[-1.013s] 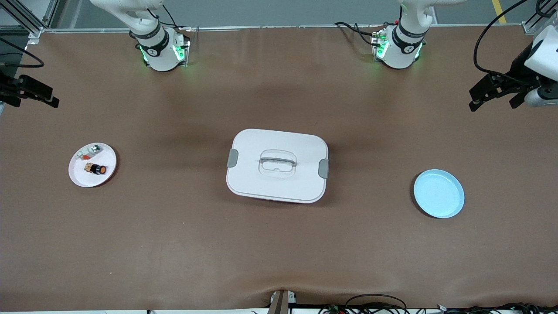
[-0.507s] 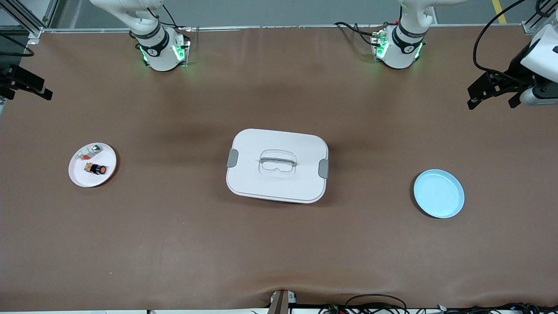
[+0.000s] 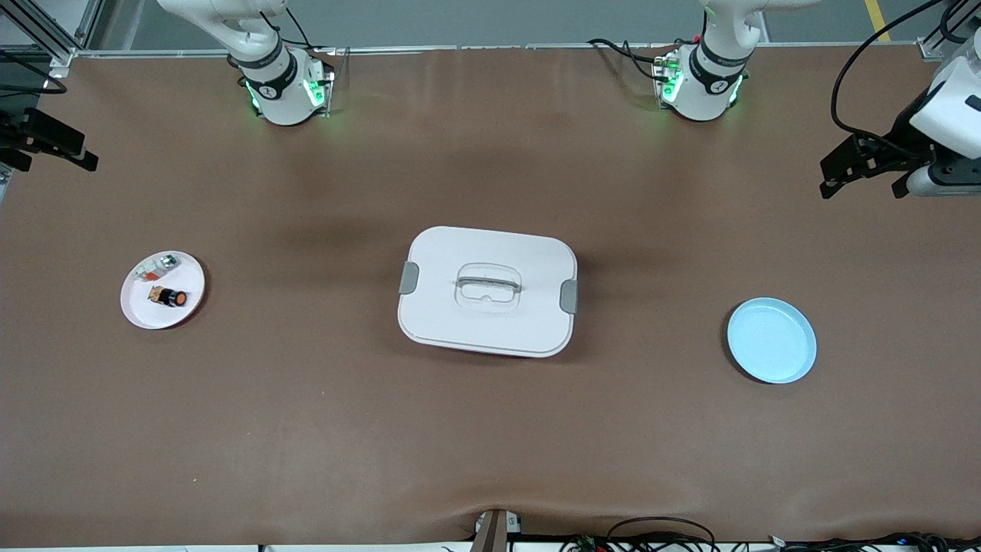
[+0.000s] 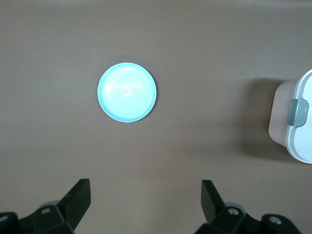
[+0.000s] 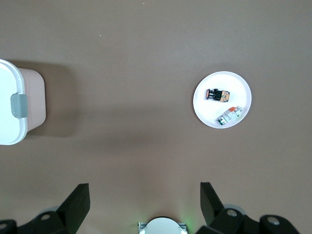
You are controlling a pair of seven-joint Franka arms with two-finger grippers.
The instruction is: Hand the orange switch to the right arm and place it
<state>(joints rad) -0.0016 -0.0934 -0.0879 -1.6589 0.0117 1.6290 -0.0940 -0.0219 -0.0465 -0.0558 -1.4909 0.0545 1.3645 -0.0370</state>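
One white plate (image 3: 146,309) holds two parts: the orange switch (image 3: 168,296) and a clear part (image 3: 158,266). One blue plate (image 3: 771,340) and one lidded box (image 3: 487,290). The left gripper (image 3: 862,169) and right gripper (image 3: 47,147) hang over the table ends, fingers spread, holding nothing.

White arms with black joint bands, green base lights, black cables and black jaws.

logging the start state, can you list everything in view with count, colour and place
orange switch: 1, black with orange face, on the white plate
clear small part: 1, whitish with red-orange and green bits, on the white plate, farther from the front camera than the switch
white plate: 1, white, toward the right arm's end
lidded box: 1, white with grey clips, mid-table
blue plate: 1, light blue, bare, toward the left arm's end
table: 1, brown
left gripper: 1, black, jaws open, over the left arm's end
right gripper: 1, black, jaws open, over the right arm's end
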